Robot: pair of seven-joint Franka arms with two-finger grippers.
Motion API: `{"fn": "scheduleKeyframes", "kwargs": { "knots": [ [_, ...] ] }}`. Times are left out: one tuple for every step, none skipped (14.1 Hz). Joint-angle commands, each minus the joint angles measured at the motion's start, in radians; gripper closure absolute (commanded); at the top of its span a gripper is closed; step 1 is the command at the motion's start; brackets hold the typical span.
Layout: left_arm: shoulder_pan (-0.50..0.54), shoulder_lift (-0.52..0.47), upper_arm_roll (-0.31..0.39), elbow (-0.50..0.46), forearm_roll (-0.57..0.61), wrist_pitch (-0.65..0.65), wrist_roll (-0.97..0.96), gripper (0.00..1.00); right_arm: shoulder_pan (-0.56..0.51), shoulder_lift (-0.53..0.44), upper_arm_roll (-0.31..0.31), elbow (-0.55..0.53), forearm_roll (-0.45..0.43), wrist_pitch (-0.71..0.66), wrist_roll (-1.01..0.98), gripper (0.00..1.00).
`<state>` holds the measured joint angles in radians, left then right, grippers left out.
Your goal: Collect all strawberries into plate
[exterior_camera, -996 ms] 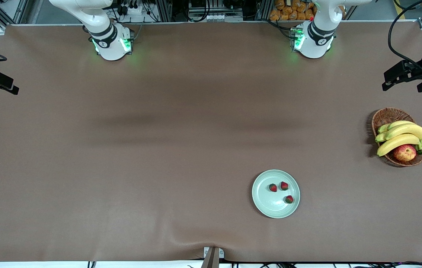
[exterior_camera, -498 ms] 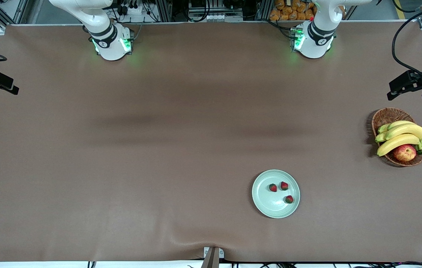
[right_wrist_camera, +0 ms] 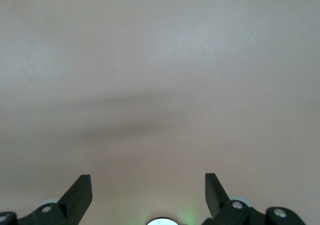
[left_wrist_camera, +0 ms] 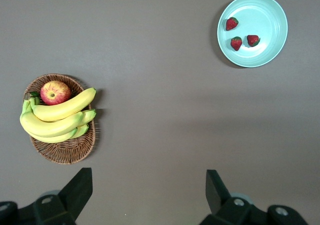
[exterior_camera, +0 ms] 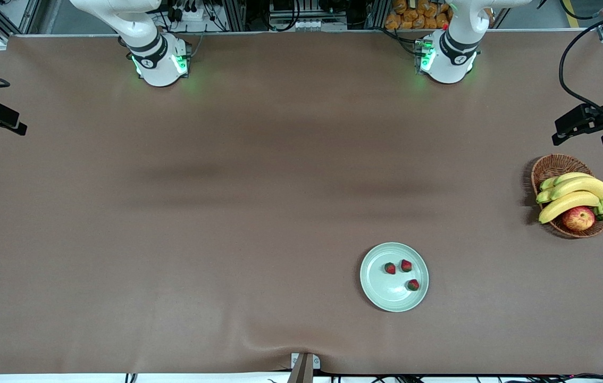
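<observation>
- Strawberries point(exterior_camera: 390, 268) point(exterior_camera: 406, 265) point(exterior_camera: 412, 285) are all being carried inside the plate point(exterior_camera: 381, 298); nothing is being left to collect.
- Left gripper point(left_wrist_camera: 147, 195) and right gripper point(right_wrist_camera: 148, 192) are being held wide open, empty, well apart from the plate, best kept clear.

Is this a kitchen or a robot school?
More like a robot lab than a kitchen. Two white robot arms are bolted along a big brown table, with metal frames and cables around it. The only food on the table is three strawberries on a plate and a fruit basket.
</observation>
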<state>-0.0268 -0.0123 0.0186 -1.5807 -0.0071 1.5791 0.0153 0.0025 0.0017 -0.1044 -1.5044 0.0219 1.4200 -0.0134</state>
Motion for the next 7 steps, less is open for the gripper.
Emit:
{"fn": "scheduleKeyframes", "kwargs": {
  "knots": [
    [-0.002,-0.005,-0.005,0.001,0.007,-0.001,-0.024,0.0,-0.01,-0.006,0.008,0.0,-0.007,-0.003,-0.003,0.0],
    [-0.002,-0.003,-0.006,0.001,0.007,-0.001,-0.026,0.0,-0.01,-0.006,0.008,0.001,-0.007,-0.003,-0.003,0.0],
    [-0.004,-0.003,-0.006,0.001,0.007,-0.001,-0.028,0.0,-0.01,-0.006,0.008,0.0,-0.007,-0.004,-0.002,0.0],
    [-0.005,-0.003,-0.006,0.001,0.007,-0.001,-0.028,0.0,-0.01,-0.006,0.008,0.0,-0.007,-0.004,-0.002,0.0],
    [-0.005,0.0,-0.006,0.001,0.007,-0.001,-0.025,0.0,-0.01,-0.006,0.008,0.0,-0.007,-0.004,-0.002,0.0],
    [-0.004,0.005,-0.006,0.004,0.007,-0.001,-0.021,0.0,-0.01,-0.006,0.008,0.0,-0.007,-0.006,-0.002,0.0],
    [-0.004,0.006,-0.005,0.005,0.007,-0.001,-0.02,0.0,-0.01,-0.006,0.008,0.0,-0.007,-0.006,-0.002,0.0]
  ]
}}
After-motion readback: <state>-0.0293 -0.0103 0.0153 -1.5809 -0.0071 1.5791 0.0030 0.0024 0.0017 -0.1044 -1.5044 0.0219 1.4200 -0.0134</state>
